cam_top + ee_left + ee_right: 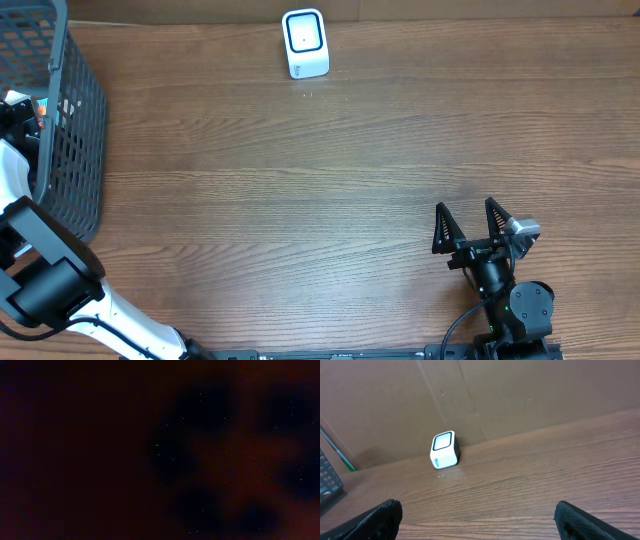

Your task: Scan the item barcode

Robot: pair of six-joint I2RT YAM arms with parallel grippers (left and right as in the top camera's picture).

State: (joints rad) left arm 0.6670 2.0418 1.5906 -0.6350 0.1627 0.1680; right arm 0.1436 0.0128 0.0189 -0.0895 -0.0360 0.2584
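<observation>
The white barcode scanner (305,43) stands upright at the far edge of the wooden table, its dark window facing up and forward; it also shows in the right wrist view as the scanner (444,450). My left arm (40,270) reaches up the left edge into the dark mesh basket (75,120), and its gripper end is hidden among the contents. The left wrist view is almost black and shows nothing distinct. The item is hidden from view. My right gripper (470,225) rests near the front right, open and empty, with its fingertips (390,515) wide apart.
A brown cardboard wall (520,395) backs the table behind the scanner. A small white and orange shape (25,105) shows inside the basket beside my left arm. Bare wood (300,200) lies between the basket, scanner and right gripper.
</observation>
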